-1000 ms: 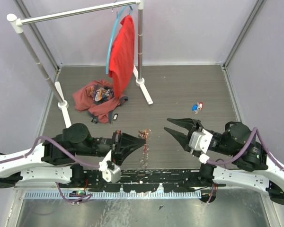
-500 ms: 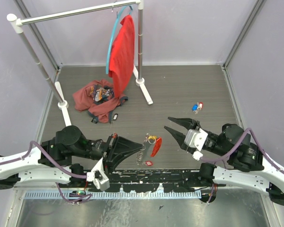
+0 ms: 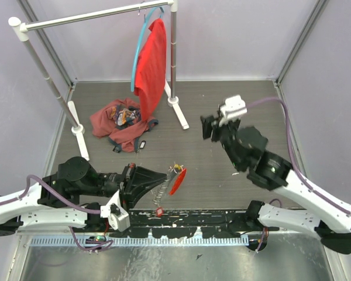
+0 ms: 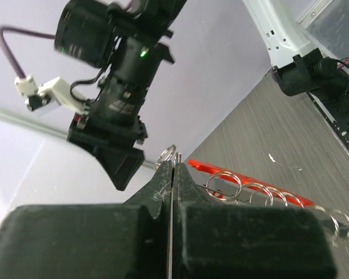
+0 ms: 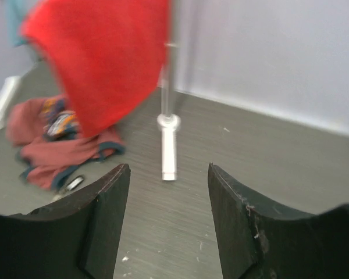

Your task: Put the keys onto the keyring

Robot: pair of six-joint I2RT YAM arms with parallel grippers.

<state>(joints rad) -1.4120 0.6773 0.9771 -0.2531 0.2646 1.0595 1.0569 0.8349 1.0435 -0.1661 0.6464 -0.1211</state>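
Fingers, left gripper (image 4: 173, 168): pressed flat together, and only the top of the keyring (image 4: 170, 154) pokes out between the tips. That's a thin pinch.
Fingers, right gripper (image 5: 167, 221): spread apart with nothing between them, up high and pointed at the back of the table (image 3: 234, 96).
Rack (image 3: 93, 17): its upright and foot sit straight ahead in the right wrist view. A careless reach from here could knock it.
Shirt (image 3: 151, 64): hangs red off the rack, close to the right arm's line. Loose cloth snags a finger easily.
Pile of clothes (image 3: 116, 122): heaped by the rack's left foot, well apart from both grippers.
Strap (image 3: 177, 181): red, dangling just beside the left fingertips. Any quick turn will set it swinging across the ring's opening.
Chain (image 3: 162, 196): hangs loose below the grip. Its weight pulls on that pinch, and I judge a slip the biggest risk.
Red piece (image 3: 159, 211): at the chain's low end by the near edge of the table. Key or tag, too small to tell.
Keys: none I can pick out. The right arm covers part of the table and may hide them, so it could brush them unseen.
Gap: the two grippers are well apart, with no threading begun.
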